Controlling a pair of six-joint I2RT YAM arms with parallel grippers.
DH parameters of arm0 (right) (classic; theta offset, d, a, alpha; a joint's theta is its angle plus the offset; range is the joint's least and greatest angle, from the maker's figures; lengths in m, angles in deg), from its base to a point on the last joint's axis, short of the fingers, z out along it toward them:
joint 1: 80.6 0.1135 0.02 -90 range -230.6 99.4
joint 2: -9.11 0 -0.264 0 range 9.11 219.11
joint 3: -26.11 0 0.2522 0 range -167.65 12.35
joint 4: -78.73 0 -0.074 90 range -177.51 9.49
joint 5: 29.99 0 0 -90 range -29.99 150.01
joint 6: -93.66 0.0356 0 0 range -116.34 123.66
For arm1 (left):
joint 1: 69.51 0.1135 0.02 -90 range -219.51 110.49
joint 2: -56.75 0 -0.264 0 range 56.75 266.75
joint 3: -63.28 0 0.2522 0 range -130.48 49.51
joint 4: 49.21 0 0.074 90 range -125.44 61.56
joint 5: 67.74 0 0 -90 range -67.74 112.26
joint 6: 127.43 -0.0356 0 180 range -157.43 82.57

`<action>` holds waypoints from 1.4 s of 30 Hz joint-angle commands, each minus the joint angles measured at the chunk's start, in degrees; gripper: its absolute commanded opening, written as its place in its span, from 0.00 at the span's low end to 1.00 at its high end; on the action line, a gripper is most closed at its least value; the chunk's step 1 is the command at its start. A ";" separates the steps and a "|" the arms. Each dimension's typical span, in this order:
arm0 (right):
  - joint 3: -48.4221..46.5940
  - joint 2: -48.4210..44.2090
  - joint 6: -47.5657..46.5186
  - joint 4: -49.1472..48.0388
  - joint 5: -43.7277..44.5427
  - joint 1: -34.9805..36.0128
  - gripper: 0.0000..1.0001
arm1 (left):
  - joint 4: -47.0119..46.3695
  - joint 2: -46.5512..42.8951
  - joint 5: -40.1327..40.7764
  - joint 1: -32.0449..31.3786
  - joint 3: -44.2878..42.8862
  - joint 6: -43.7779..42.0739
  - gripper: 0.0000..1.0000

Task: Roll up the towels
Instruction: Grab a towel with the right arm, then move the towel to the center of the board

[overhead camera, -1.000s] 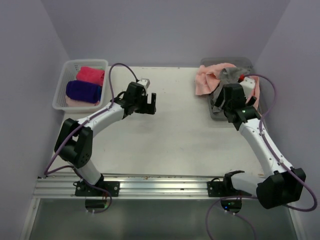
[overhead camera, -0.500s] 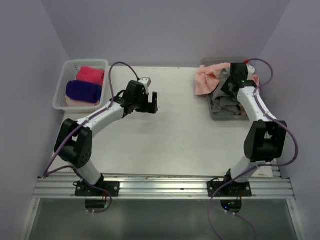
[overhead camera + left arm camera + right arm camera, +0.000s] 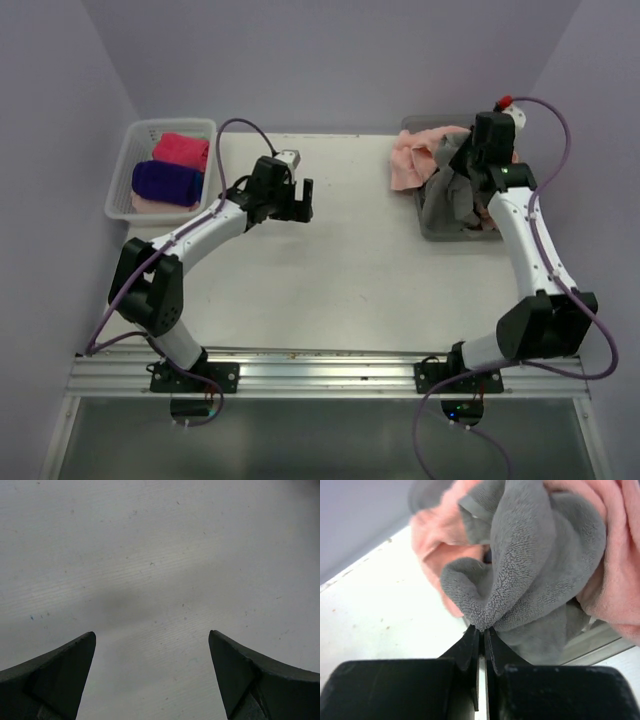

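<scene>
From above, the left end effector (image 3: 297, 200) hangs spread wide over the bare bench (image 3: 350, 270), gripping nothing. The right end effector (image 3: 472, 165) is above the grey tray (image 3: 455, 236) at the far right corner, where it lifts a grey towel (image 3: 450, 195) beside a salmon pink towel (image 3: 408, 160) that spills over the tray's left rim. At far left, a white basket (image 3: 118, 195) holds a rolled hot pink towel (image 3: 182, 150) and a rolled purple towel (image 3: 167, 182). The left wrist view shows only bench between the parted fingers (image 3: 55, 675). The right wrist view shows the fingers (image 3: 470, 645) clenched on a fold of the grey towel, pink cloth behind it.
</scene>
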 commanded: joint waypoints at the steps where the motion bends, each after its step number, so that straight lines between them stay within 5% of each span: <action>1: -6.32 -7.80 -4.53 -1.50 -2.39 5.75 0.00 | 2.19 -0.01 2.95 0.85 -4.03 -0.04 1.00; 14: -22.78 -6.94 -13.34 0.53 -16.79 29.32 0.00 | 8.26 -4.93 0.23 13.41 -8.07 4.27 1.00; 21: -17.60 -1.49 -10.10 -2.37 -20.67 39.95 0.00 | 9.50 -10.38 8.40 17.45 -8.25 8.31 1.00; 27: -7.05 0.44 -7.19 -4.75 -18.22 40.14 0.00 | 8.70 -12.49 8.41 18.43 -6.49 9.28 1.00; 29: -4.50 1.06 -7.54 -3.27 -16.29 40.14 0.11 | 8.09 -11.79 5.26 18.43 -5.70 8.49 1.00; 30: -3.71 1.32 -8.15 -2.65 -15.76 40.14 0.23 | 7.65 -11.44 4.11 18.52 -5.44 8.32 1.00; 31: -2.05 1.59 -8.68 -1.42 -15.40 40.14 0.48 | 7.21 -11.00 1.49 18.43 -4.65 7.79 1.00; 32: -1.34 1.68 -9.12 -0.63 -15.23 40.06 0.62 | 6.77 -10.65 0.76 18.34 -4.30 7.35 1.00; 34: 0.68 1.33 -9.30 1.13 -13.03 39.71 0.81 | 6.33 -9.69 0.76 17.20 -3.86 6.30 1.00; 42: 15.18 -7.90 -4.99 -0.71 -15.40 30.22 0.80 | 8.79 -1.43 -1.08 6.23 -8.07 3.66 0.95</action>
